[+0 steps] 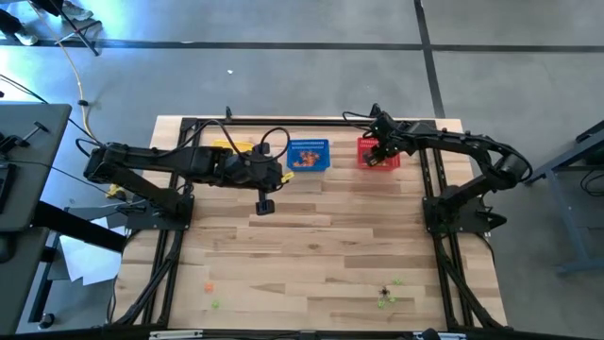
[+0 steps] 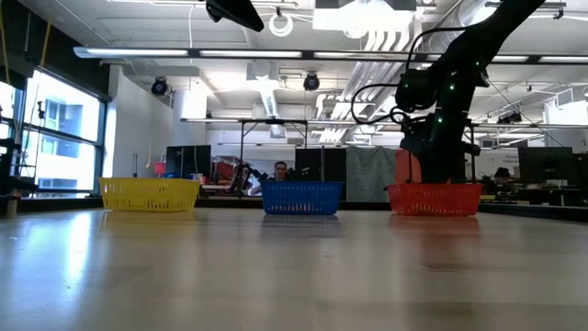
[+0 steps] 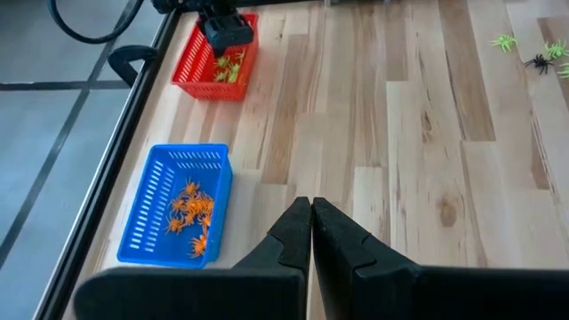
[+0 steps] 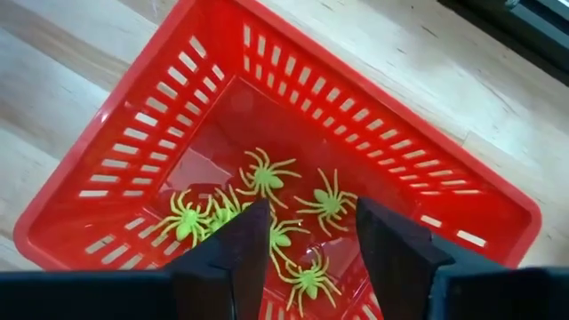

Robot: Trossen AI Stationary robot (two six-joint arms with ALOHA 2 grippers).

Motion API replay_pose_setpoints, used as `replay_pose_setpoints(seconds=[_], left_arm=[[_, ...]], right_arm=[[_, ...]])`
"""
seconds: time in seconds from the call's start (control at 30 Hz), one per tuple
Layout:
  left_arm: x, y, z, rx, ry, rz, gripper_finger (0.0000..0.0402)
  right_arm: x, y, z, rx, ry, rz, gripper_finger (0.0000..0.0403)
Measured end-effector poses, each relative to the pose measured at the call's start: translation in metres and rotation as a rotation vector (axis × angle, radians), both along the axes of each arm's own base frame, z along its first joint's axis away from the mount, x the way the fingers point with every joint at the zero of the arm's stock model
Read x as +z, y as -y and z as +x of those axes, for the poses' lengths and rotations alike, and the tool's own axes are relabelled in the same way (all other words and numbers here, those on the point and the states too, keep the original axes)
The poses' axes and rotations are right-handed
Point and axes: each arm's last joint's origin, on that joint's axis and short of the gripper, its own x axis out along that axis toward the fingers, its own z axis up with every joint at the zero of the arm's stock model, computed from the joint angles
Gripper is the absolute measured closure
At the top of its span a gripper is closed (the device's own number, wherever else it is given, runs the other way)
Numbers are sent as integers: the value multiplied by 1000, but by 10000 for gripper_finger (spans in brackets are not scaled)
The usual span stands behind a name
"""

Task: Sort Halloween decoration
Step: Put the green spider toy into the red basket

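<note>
- Three mesh baskets line the far edge of your pale wooden table in the high view: yellow plastic basket, blue plastic basket, red plastic basket. Your right gripper hangs over the red one, probably because green pieces belong there. A few loose trinkets lie at the near edge, right, and a few more near left, unsorted.
- From table height, the right arm drops into the red basket's mouth, low enough that a released piece should land inside.
- Your left wrist camera shows the left gripper with fingers pressed together and empty, parked over bare boards near the blue basket, which holds orange plastic spiders; it looks to be waiting.
- Your right wrist camera shows the fingers apart with nothing between them, and light green plastic spiders lying on the red basket's floor directly below.
</note>
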Motion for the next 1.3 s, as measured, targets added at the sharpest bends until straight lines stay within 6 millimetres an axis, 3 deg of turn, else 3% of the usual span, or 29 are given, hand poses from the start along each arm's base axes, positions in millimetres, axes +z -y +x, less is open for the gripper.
replay_pose_setpoints(seconds=[0.2, 0.37, 0.47, 0.63, 0.87, 1.1, 1.3], left_arm=[[0, 0, 0, 0, -1, 0, 402], [0, 0, 0, 1, -5, 1, 402], [-4, 0, -1, 4, -19, -1, 402], [-27, -1, -7, 49, -128, -36, 401], [-55, -1, -10, 76, -187, -55, 402], [-64, 0, -6, 73, -133, -60, 402], [-62, 1, -4, 63, -101, -58, 402]], right_arm=[[7, -4, 0, 33, 12, 113, 238], [43, -14, 9, 91, 2, 282, 238], [70, -34, 20, 136, -16, 295, 238], [99, -96, 33, 204, -10, 335, 238], [106, -205, 33, 148, -36, 349, 238], [87, -287, 22, -37, -60, 339, 238], [54, -332, 23, -118, -179, 365, 238]])
